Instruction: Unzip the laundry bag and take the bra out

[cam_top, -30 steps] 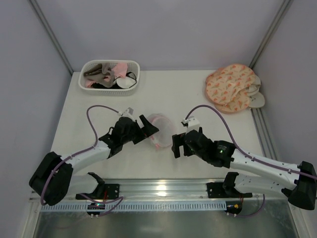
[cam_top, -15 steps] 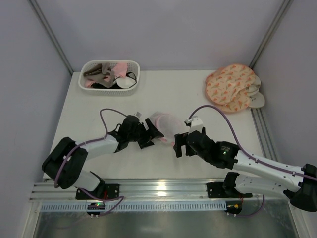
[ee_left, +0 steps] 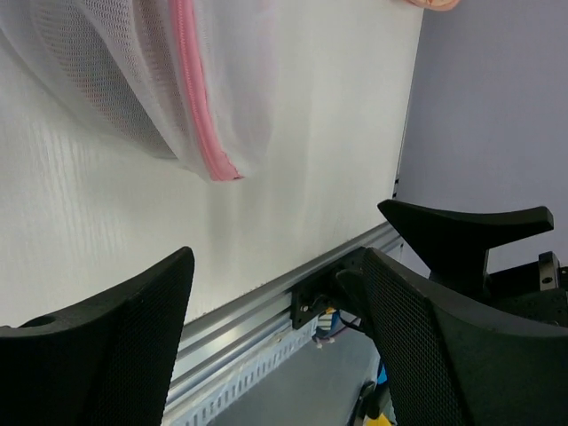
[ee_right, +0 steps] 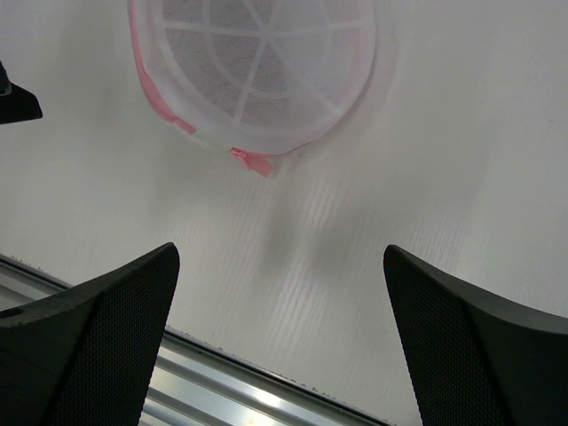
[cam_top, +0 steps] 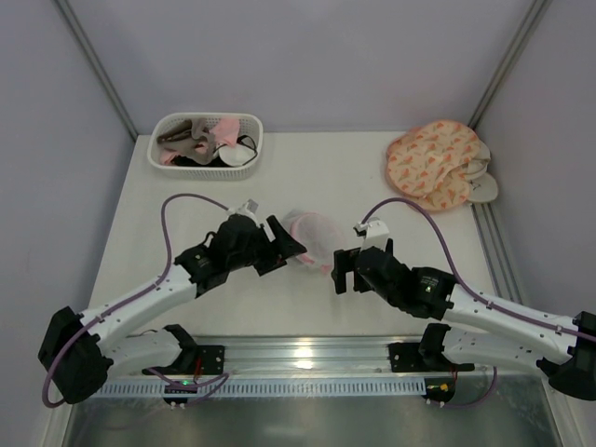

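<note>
Top external view: we see the small round translucent white mesh laundry bag [cam_top: 315,233] with its pink zipper rim lying near the middle of the white table [cam_top: 326,172]. Our left end effector [cam_top: 287,244] sits just beside the bag's left edge, fingers spread, gripping nothing. Our right end effector [cam_top: 346,268] is wide open and empty, near the bag's pink zipper tab [ee_right: 253,162].

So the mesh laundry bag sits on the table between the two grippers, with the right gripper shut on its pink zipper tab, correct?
No. The right gripper is open and clear of the laundry bag; in the right wrist view its zipper tab lies beyond the spread fingers, untouched. The rest holds.
</note>
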